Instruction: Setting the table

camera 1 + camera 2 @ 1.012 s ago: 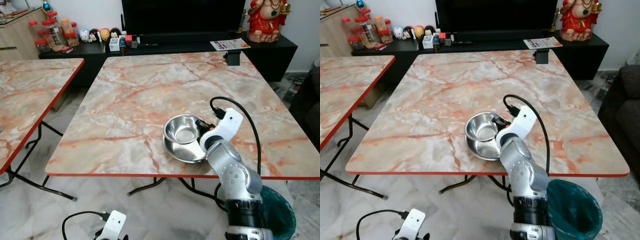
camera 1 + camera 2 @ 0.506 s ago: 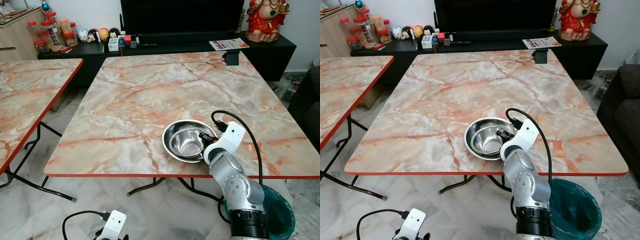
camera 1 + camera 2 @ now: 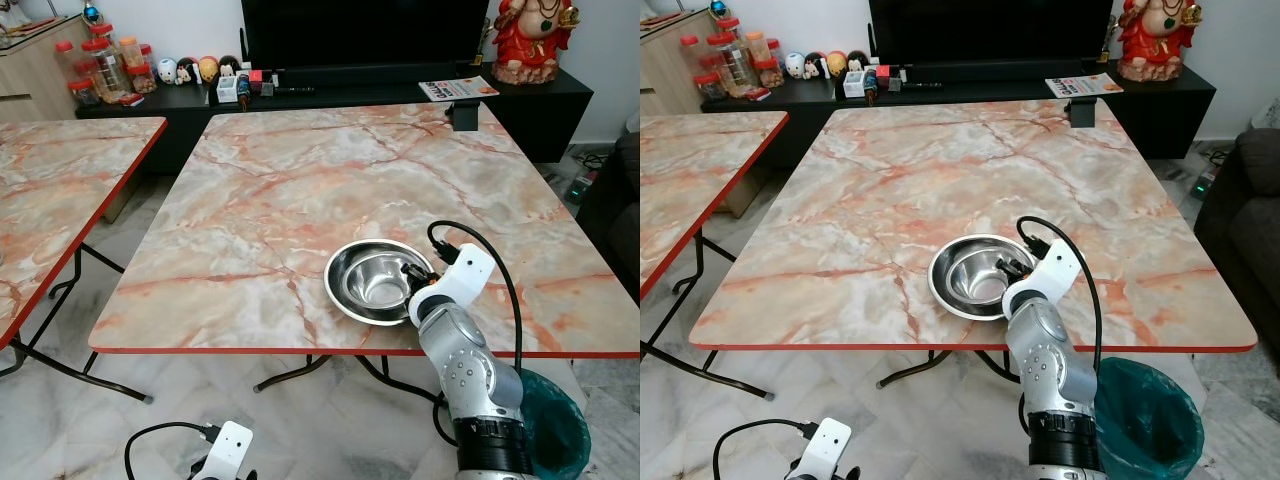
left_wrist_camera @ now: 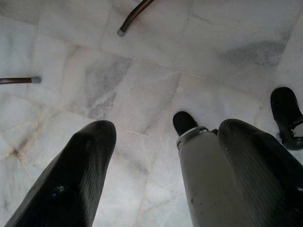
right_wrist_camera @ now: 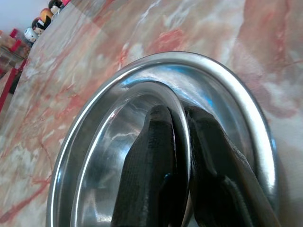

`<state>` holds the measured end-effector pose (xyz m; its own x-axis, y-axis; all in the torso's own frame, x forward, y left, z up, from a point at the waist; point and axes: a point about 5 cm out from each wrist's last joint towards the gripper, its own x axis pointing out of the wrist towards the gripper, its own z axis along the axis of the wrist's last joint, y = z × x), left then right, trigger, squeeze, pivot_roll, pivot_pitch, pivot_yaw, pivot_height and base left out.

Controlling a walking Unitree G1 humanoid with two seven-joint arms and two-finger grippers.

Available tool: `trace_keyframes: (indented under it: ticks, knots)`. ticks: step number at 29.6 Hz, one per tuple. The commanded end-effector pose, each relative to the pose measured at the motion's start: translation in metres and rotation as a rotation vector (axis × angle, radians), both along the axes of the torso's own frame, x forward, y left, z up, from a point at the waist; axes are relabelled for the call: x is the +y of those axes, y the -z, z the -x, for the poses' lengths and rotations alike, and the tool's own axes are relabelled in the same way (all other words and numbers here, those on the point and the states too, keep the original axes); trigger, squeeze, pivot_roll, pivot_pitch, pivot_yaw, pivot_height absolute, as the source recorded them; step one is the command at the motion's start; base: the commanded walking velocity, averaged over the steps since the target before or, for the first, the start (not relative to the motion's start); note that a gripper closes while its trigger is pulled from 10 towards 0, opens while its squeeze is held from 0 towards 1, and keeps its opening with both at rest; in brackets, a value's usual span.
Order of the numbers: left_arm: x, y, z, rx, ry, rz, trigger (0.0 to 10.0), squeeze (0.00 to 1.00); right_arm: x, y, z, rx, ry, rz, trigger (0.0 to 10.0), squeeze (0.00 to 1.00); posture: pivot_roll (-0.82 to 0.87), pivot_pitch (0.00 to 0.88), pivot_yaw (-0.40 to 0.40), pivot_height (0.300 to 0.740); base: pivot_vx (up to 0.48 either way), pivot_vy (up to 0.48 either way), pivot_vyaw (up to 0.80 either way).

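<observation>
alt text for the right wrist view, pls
The right gripper pinches the rim of a small steel bowl, one black finger inside the rim and one outside. That bowl sits inside a wider steel bowl on a marble-patterned table.

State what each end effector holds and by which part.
The right end effector pinches the small steel bowl by its rim, inside the larger bowl. The left end effector holds nothing.

Home living room, television (image 3: 365,30) on low cabinet (image 3: 540,95), marble-topped table (image 3: 300,190), sofa (image 3: 1250,200)
</observation>
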<state>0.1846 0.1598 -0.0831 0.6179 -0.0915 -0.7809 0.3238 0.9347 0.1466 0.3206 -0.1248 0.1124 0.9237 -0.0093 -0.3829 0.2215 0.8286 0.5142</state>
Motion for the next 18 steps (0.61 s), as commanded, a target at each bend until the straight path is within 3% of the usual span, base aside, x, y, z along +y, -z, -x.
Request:
trace_keyframes:
  ticks: [1,4,5,6,18]
  knots:
    - [0.0041,0.0015,0.003,0.017,0.005,-0.015,10.0,0.0,0.0053,-0.0037,-0.0039,-0.019,-0.011,-0.007,10.0,1.0,-0.02,0.004,0.062,0.74,0.0,0.0,0.0]
    - [0.0043,0.0017,0.0034,0.018,0.004,-0.015,10.0,0.0,0.007,-0.0037,-0.0047,-0.018,-0.016,-0.002,10.0,1.0,-0.01,0.004,0.062,0.74,0.0,0.0,0.0]
    - [0.0043,0.0017,0.0034,0.018,0.004,-0.015,10.0,0.0,0.0074,-0.0036,-0.0049,-0.016,-0.018,-0.001,10.0,0.75,-0.01,0.004,0.062,0.74,0.0,0.0,0.0]
    - [0.0043,0.0017,0.0034,0.019,0.004,-0.015,10.0,0.0,0.0074,-0.0035,-0.005,-0.015,-0.017,-0.002,10.0,0.0,-0.01,0.004,0.062,0.74,0.0,0.0,0.0]
    - [0.0039,0.0017,0.0034,0.02,0.005,-0.013,10.0,0.0,0.0051,-0.0068,-0.0069,-0.028,0.006,-0.003,10.0,0.0,-0.01,0.002,0.061,0.74,0.0,0.0,0.0]
